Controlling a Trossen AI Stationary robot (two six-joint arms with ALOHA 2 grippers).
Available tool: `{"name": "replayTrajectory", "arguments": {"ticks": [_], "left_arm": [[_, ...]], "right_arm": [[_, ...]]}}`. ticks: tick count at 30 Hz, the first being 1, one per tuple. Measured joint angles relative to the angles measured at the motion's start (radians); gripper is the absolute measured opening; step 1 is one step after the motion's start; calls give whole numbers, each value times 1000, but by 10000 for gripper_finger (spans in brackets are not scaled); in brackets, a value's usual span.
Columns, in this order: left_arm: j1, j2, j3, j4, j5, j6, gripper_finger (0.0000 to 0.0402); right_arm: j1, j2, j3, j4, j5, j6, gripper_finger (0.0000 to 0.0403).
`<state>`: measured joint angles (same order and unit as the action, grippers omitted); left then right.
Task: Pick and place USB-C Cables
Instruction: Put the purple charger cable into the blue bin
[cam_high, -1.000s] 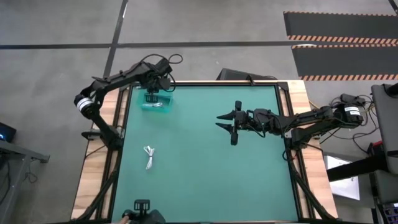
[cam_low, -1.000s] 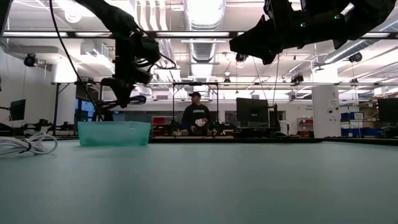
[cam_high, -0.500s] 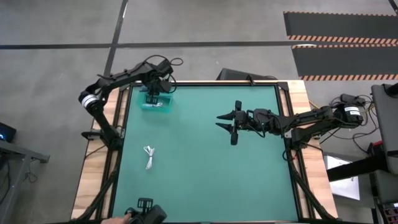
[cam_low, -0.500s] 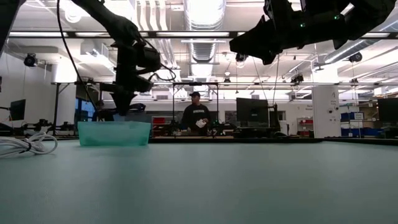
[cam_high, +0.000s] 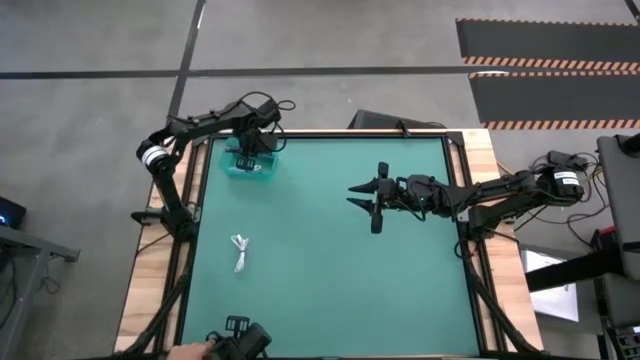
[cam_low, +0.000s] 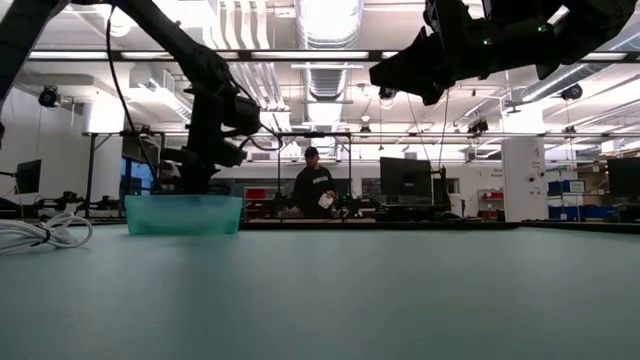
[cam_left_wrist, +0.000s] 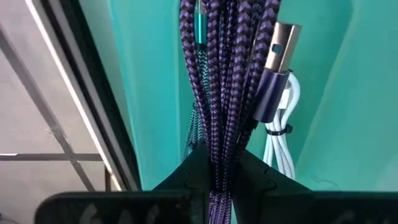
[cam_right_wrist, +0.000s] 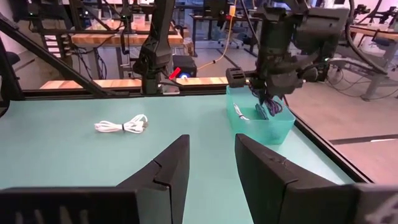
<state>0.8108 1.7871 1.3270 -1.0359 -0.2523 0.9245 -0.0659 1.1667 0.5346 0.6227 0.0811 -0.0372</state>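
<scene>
One dark purple braided USB-C cable (cam_left_wrist: 221, 93) clamped in the left gripper (cam_left_wrist: 221, 180), now lowered from just above into the translucent teal tray (cam_high: 247, 166) beside a white bundled cable (cam_left_wrist: 280, 146), nearly placed; another white bundled cable (cam_high: 240, 251) on the green table (cam_high: 330, 260); right gripper (cam_right_wrist: 211, 165) apart, idle mid-table.

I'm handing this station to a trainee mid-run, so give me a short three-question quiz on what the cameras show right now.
1. True or false: the left gripper is shut on a dark braided USB-C cable over the teal tray.
2. Which lies on the green table, outside the tray? A) a white cable B) a dark cable C) nothing
3. Fill in: the right gripper hangs over mid-table with its fingers ____.

Key: 1 true; 2 A, the white USB-C cable; 3 open.
</scene>
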Motion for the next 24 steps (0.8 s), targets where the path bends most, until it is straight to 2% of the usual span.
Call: {"name": "replayTrajectory", "arguments": {"ticks": [10, 24], "left_arm": [[12, 53, 2, 12, -2, 19, 22], [21, 57, -8, 38, -6, 32, 22]], "right_arm": [[0, 0, 0, -7, -1, 0, 118], [0, 0, 0, -18, -1, 0, 118]]}}
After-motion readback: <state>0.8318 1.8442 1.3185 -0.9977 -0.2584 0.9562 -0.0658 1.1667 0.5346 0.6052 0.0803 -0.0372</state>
